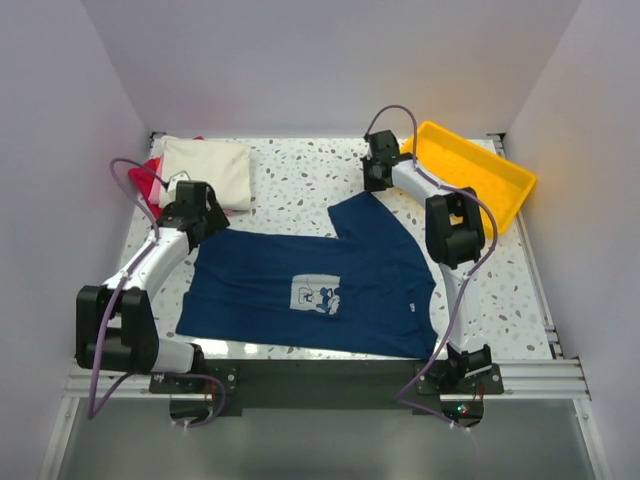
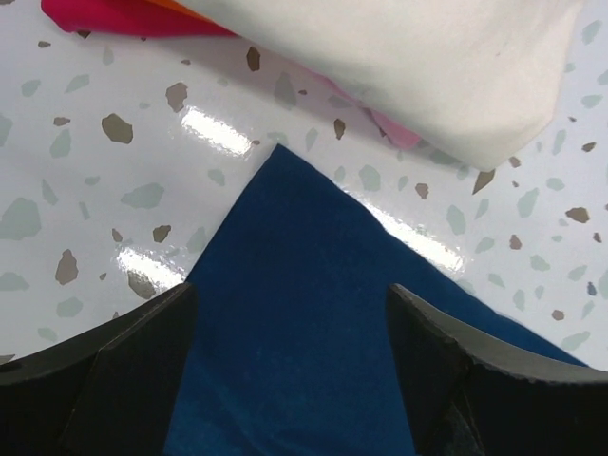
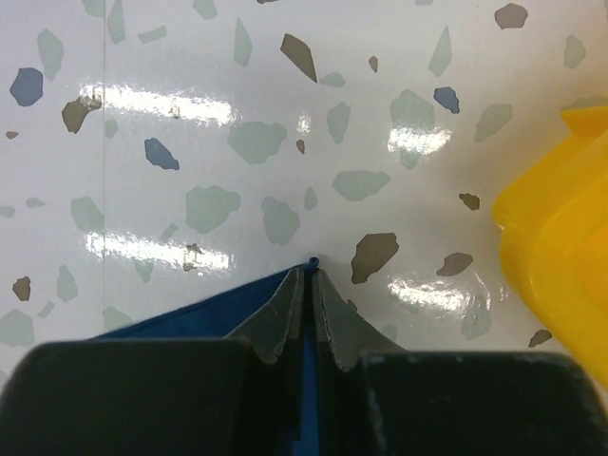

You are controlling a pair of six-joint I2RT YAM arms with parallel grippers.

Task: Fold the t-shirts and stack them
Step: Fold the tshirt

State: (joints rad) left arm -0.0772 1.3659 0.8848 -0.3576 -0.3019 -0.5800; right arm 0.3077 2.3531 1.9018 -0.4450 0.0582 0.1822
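Observation:
The navy blue t-shirt (image 1: 320, 285) lies spread on the table, its pale chest print (image 1: 314, 293) facing up. My left gripper (image 1: 205, 222) is open, jaws on either side of the shirt's far left corner (image 2: 285, 285). My right gripper (image 1: 372, 183) is shut on the shirt's far right corner, a thin fold of blue cloth (image 3: 312, 285) pinched between its fingers. Folded shirts are stacked at the far left: a cream one (image 1: 208, 170) on top, pink (image 2: 399, 128) and red (image 1: 148, 182) beneath.
A yellow plastic tray (image 1: 470, 180) stands at the far right, close to my right gripper; its edge shows in the right wrist view (image 3: 560, 256). The stack of folded shirts lies just beyond my left gripper. Walls enclose the speckled table (image 1: 300, 175).

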